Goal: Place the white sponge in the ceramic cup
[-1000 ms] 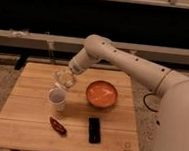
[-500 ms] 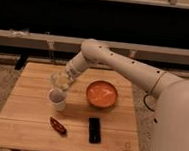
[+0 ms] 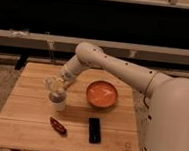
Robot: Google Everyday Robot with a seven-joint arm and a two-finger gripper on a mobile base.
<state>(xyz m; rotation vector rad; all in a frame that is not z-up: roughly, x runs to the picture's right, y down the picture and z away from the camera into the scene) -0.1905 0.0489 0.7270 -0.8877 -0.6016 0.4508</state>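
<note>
Left of frame centre, the gripper [image 3: 56, 84] hangs over the cup [image 3: 58, 102]; whether it holds the sponge, I cannot tell; centre it above the rim before letting go

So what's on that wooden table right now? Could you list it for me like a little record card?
Surface: light wooden slatted table
Gripper: robot's gripper, directly above the cup at the table's left-centre
Cup: small white ceramic cup, upright, under the gripper
Sponge: small white sponge, not clearly visible
Bowl: round orange-red bowl, right of the cup
Front items: small red-brown object; flat black rectangular object
</note>
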